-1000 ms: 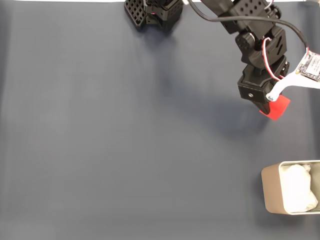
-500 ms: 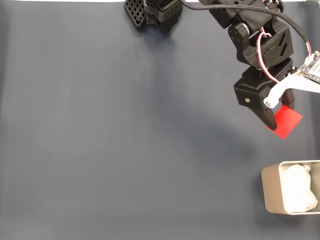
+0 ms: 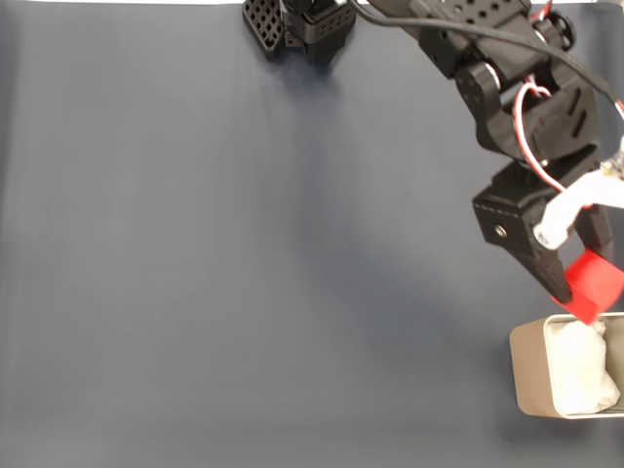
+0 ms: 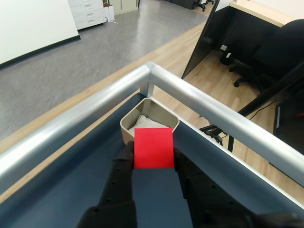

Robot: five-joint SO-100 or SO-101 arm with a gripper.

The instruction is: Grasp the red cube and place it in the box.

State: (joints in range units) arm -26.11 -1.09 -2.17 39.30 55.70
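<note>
The red cube (image 3: 594, 284) hangs in the air at the right of the fixed view, just above the top edge of the box (image 3: 530, 370). My gripper (image 3: 583, 285) is shut on it, black fingers on either side. In the wrist view the red cube (image 4: 153, 147) sits between the two black fingers (image 4: 124, 159), and the beige box (image 4: 128, 122) with its white lining lies just beyond it, near the table's corner.
The arm's base (image 3: 302, 24) stands at the top middle of the dark blue table (image 3: 244, 253). A metal rail (image 4: 95, 107) runs round the table's edge in the wrist view, with an office floor and black furniture beyond it.
The gripper has carried the red cube down and to the right in the fixed view, from mid-table height to just above the box's top edge.
</note>
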